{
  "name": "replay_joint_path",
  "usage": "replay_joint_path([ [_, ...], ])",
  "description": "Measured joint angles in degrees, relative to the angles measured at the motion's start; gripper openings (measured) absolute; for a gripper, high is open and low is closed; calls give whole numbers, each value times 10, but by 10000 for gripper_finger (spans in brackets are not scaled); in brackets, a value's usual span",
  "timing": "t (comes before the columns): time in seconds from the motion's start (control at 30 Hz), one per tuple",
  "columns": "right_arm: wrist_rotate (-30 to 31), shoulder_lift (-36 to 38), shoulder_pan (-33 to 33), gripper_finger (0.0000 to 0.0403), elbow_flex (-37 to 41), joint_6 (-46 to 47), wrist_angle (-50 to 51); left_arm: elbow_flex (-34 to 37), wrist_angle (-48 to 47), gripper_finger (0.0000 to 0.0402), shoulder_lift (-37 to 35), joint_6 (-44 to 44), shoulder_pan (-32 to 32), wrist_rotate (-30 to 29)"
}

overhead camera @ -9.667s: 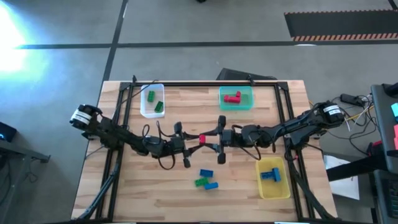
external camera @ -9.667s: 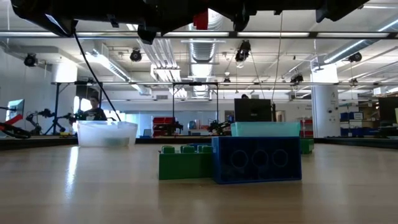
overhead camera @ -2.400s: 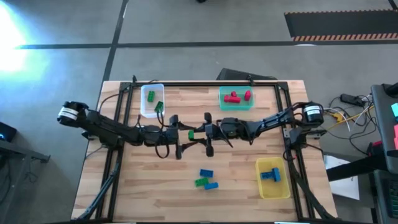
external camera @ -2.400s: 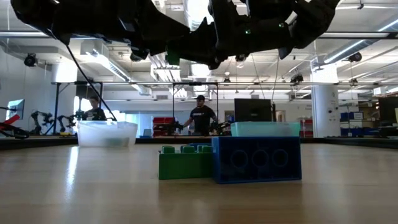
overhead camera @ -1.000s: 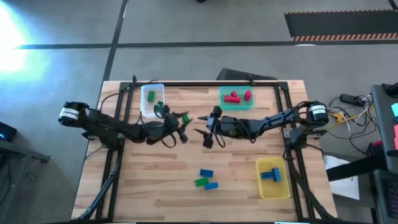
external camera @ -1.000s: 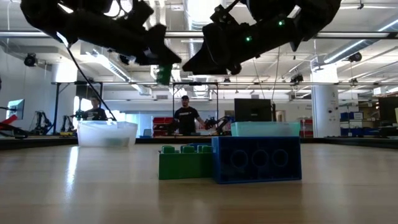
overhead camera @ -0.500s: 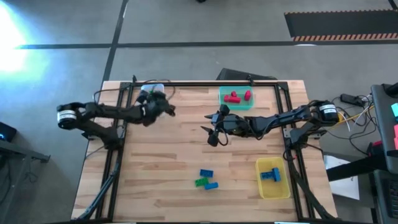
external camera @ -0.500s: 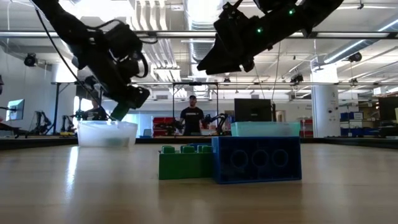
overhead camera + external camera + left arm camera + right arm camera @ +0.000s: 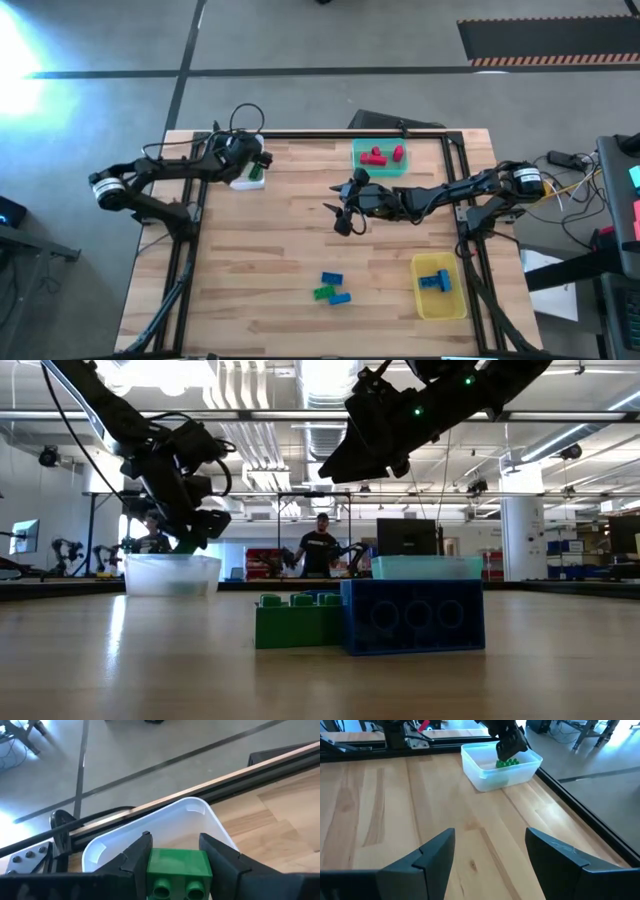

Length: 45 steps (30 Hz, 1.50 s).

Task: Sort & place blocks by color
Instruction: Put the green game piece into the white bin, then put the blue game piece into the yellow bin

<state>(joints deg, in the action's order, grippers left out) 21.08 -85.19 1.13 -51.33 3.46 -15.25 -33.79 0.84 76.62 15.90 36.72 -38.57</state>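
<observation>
- One green block (image 9: pixel 179 872) is clamped between the fingers of the left gripper (image 9: pixel 176 855), which is held over the clear bin (image 9: pixel 200 817) at the far left corner of the surface (image 9: pixel 300 250); more green is seen inside that bin.
- Spread and empty, the right gripper (image 9: pixel 340 215) is held above the middle of the surface, pointed toward the clear bin.
- Three loose blocks, two blue (image 9: pixel 331 279) and one green (image 9: pixel 322 293), are clustered near the front edge; red blocks (image 9: pixel 375 155) are seen in the teal bin (image 9: pixel 380 170) and blue ones (image 9: pixel 434 280) in the yellow bin (image 9: pixel 440 305).
- Each block is judged light, rigid and smooth-sided, so it is best pinched across two flat opposite faces, below the studs; a skewed pinch could let it slip.
- Pale wooden planks make up the surface, framed by dark rails.
- Beyond it, a large workshop hall is shown, with ceiling ducts, lamps, benches and a person (image 9: pixel 320 550) standing far off.
</observation>
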Motion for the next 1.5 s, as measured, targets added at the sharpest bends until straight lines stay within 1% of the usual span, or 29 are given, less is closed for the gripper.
replay_joint_path([
  [0.13,0,0,0,233,0,2,0,2,1,184,0,-2,1,-10],
  [0.23,0,0,0,232,0,5,0,3,1,207,0,-2,1,-10],
  [0.37,0,0,0,231,0,17,1,1,1,213,0,-3,0,-10],
  [0.47,-4,0,1,231,0,45,5,1,1,214,-7,-12,-11,-5],
  [0.5,-9,0,1,231,0,57,9,1,1,215,-13,-17,-17,1],
  [0.57,-37,0,1,231,0,78,20,2,1,215,-29,-21,-36,9],
  [0.67,-86,-1,3,231,0,112,35,3,-1,216,-56,-31,-82,11],
  [0.73,-112,-1,10,231,0,140,41,4,1,216,-78,-28,-125,13],
  [0.83,-141,-1,28,231,0,180,57,4,8,216,-102,-23,-206,13],
  [0.93,-153,-1,52,231,0,222,76,4,29,217,-119,-33,-292,14],
  [1.07,-153,-1,84,231,0,271,86,4,74,217,-123,-57,-390,0],
  [1.2,-151,-2,114,231,-22,293,122,4,135,217,-119,-90,-463,-13],
  [1.27,-147,-5,131,230,-46,299,157,4,162,217,-116,-100,-488,-14],
  [1.33,-123,-11,149,230,-72,300,199,4,180,217,-115,-105,-508,-15],
  [1.5,-75,-38,184,231,-150,297,324,4,186,217,-115,-103,-547,-15],
])
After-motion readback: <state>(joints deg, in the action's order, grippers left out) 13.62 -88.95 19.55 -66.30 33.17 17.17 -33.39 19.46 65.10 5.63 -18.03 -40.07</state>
